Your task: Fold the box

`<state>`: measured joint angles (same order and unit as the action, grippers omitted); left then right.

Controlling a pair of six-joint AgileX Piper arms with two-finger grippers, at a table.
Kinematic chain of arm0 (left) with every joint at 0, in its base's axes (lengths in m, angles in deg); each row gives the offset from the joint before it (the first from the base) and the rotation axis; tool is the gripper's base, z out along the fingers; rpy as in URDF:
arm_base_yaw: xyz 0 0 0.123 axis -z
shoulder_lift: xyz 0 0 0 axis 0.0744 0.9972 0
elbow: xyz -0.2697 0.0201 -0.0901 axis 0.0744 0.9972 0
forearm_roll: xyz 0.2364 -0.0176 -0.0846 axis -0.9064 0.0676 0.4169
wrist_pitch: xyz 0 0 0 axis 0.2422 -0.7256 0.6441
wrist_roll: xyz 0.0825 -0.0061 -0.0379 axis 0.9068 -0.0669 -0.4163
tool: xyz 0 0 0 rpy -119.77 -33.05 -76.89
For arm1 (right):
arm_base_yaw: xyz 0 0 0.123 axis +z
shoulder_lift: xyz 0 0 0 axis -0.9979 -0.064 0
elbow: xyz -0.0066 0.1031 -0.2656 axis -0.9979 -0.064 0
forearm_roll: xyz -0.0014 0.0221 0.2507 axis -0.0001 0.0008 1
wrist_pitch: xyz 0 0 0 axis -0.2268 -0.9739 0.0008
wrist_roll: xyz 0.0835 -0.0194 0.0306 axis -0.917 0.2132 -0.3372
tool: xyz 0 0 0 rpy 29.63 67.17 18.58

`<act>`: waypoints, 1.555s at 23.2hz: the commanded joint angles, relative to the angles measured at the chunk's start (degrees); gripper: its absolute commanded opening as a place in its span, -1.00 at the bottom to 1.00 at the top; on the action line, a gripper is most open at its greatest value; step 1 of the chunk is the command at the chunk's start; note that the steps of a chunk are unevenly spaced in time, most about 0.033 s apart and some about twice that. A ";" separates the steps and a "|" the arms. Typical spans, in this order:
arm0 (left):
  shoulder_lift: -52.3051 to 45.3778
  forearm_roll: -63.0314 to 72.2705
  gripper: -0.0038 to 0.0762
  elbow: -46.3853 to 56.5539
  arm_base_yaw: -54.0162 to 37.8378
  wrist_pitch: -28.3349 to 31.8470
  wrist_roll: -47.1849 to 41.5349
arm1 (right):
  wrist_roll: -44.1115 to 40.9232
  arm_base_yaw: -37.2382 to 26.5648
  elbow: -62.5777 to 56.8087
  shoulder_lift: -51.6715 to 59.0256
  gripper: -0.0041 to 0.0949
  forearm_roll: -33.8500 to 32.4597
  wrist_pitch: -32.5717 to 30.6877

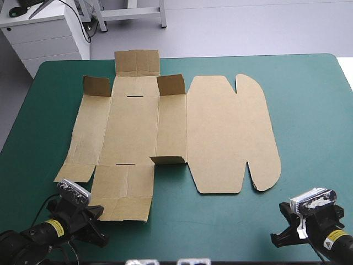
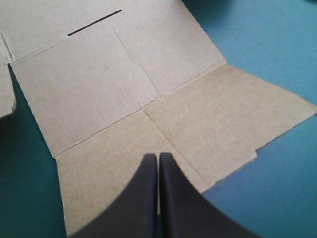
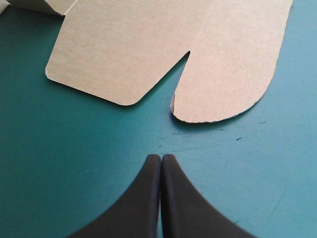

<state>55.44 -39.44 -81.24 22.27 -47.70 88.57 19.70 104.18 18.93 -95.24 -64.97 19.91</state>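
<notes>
The brown box [image 1: 171, 135] lies as a cut sheet, mostly flat, in the middle of the teal-green table. Three small flaps stand raised: two at the far side [image 1: 96, 85] [image 1: 171, 84] and one near the front [image 1: 167, 160]. The lid panel with rounded tabs [image 1: 231, 132] lies flat on the right. My left gripper [image 2: 158, 157] is shut, its tips over the box's near flap [image 2: 148, 153], holding nothing. My right gripper [image 3: 161, 158] is shut over bare cover, a little short of the lid's rounded tab [image 3: 228, 79]. In the high view both grippers [image 1: 91, 221] [image 1: 287, 226] sit at the front corners.
Bare teal-green cover [image 1: 309, 110] stretches to the right of the box and along the front edge between the arms. A white cabinet [image 1: 47, 33] stands beyond the table's far left corner.
</notes>
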 commanded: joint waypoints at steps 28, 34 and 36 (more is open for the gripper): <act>13.42 -15.16 -0.92 -20.57 0.43 2.98 -9.15 | -0.05 0.04 1.44 -0.49 -0.96 -2.09 3.75; 29.94 -16.64 -0.85 -30.15 -2.27 2.86 -8.14 | -0.05 0.04 1.41 -0.49 -0.96 -2.32 3.75; 33.82 -15.63 -0.85 -32.05 -5.94 3.99 -4.93 | -0.05 0.04 1.30 -0.49 -0.96 -2.32 3.75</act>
<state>86.77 -55.16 -109.87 19.32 -47.37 81.29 19.70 104.18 18.93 -95.24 -66.97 19.95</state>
